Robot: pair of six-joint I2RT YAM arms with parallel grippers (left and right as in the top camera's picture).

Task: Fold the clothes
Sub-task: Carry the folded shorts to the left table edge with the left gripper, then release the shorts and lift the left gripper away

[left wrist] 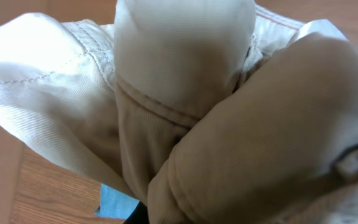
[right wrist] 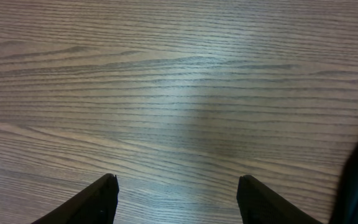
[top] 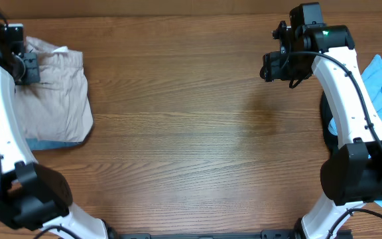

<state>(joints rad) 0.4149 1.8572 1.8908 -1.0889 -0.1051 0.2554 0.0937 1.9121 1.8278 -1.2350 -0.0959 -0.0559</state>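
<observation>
The left gripper (top: 26,66), clamped on the bunched khaki shorts (top: 55,99), should spread them flat without dragging, while the right gripper (right wrist: 178,180) hovers open over the tabletop (top: 191,133).

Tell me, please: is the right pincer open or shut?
Open. The right pincer shows both fingers apart in its wrist view, only bare wooden table between them; nothing is held.

Table (top: 191,133): brown wood, grain running left to right, fills the overhead frame edge to edge. Surface matt, with fine dark streaks. Soft pale sheen (right wrist: 210,93) at centre of right wrist view; light even, shadows faint.
</observation>
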